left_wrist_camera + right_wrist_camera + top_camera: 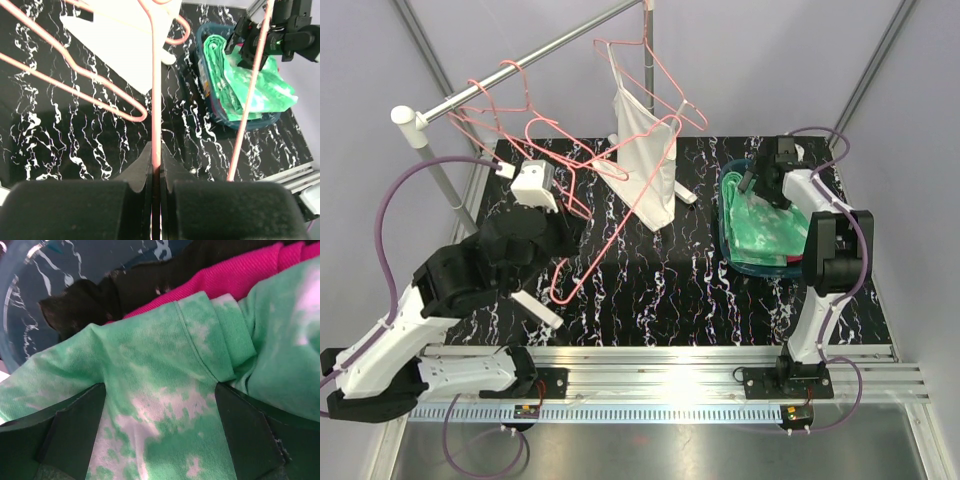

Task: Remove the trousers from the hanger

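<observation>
Through the right wrist camera, the green trousers (165,390) ran off the frame at 3 and 6 o'clock. They buried most of the pink trousers (240,270) and the black trousers (125,290), leaving only strips toward 12 and 1 o'clock. The basin (30,285) was cut off at 10 o'clock. Through the left wrist camera, the hanger (156,100) and the white top (125,40) were clipped at 12 o'clock. From above, the pink and black cloth were too small to make out.

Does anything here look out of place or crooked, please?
Yes. The empty pink wire hangers are tangled together and tilted instead of hanging straight from the grey metal rail. One reaches down towards the black marbled table, and the left gripper has its jaws shut on a wire.
</observation>
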{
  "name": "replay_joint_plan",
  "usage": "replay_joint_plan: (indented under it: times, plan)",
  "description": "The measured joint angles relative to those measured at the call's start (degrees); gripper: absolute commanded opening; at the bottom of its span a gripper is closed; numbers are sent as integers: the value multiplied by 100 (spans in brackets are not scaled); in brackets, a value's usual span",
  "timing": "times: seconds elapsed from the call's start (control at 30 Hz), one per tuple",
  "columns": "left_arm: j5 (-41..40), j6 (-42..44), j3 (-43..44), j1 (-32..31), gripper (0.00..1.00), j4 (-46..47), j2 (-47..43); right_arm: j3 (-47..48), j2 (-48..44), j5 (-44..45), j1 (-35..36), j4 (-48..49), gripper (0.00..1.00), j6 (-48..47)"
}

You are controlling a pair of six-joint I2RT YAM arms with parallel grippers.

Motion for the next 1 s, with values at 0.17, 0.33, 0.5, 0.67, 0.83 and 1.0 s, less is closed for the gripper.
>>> replay_joint_plan:
  times: [0.17, 0.33, 0.5, 0.67, 0.83, 1.0]
  plan:
    - [-181, 136, 675, 0, 0, -402, 243, 238, 44, -7, -11, -245, 99, 24]
    - [-649, 337, 1541, 0, 0, -741, 654, 208, -348, -2, -9, -411, 99, 52]
    - [-1464, 417, 2715, 0, 0, -1327, 1587, 407, -1381, 22, -4, -1067, 100, -2]
    - [-2131, 321, 3198, 0, 0, -1928, 2424, 610, -2857, -11, -4, -1204, 100, -181]
    - [-2291, 387, 3565, 118, 0, -2267, 2946, 179, -4214, -179, -4, -1237, 99, -293]
    - [-2376, 577, 4444, 629, 0, -2378, 3501, -455, -4876, -463, -4, -1335, 99, -323]
